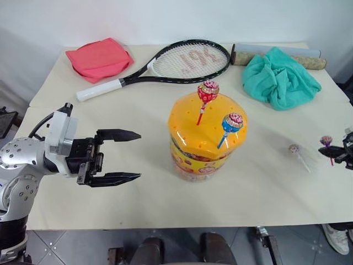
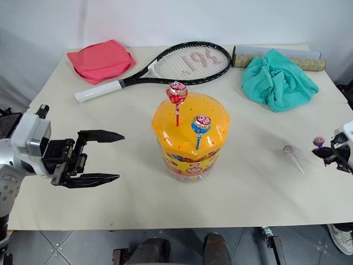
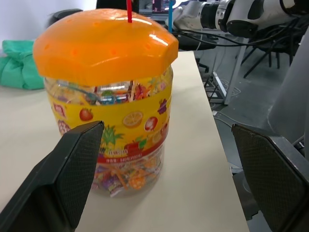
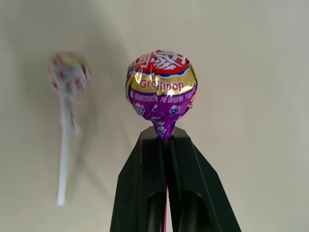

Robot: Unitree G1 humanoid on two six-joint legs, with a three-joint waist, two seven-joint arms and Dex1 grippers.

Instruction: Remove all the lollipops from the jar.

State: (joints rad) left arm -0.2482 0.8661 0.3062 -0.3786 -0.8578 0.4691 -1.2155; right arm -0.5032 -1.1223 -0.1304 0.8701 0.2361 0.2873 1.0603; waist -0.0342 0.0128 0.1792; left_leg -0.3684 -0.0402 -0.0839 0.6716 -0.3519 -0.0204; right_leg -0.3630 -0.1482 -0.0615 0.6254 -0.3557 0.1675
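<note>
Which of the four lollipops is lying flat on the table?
The pink lollipop, alone on the table. The red and blue ones stand in the jar's lid; the right pincer holds the purple.

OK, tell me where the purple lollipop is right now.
The purple lollipop is clamped by its stick in the right gripper, over the table's right edge, just right of the pink lollipop lying on the table.

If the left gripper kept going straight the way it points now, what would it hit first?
Most likely the jar: the left gripper, open, points level across the table at it, and the jar sits between its fingers in the left wrist view. The tabletop between them looks bare, though exact height alignment is hard to judge.
</note>
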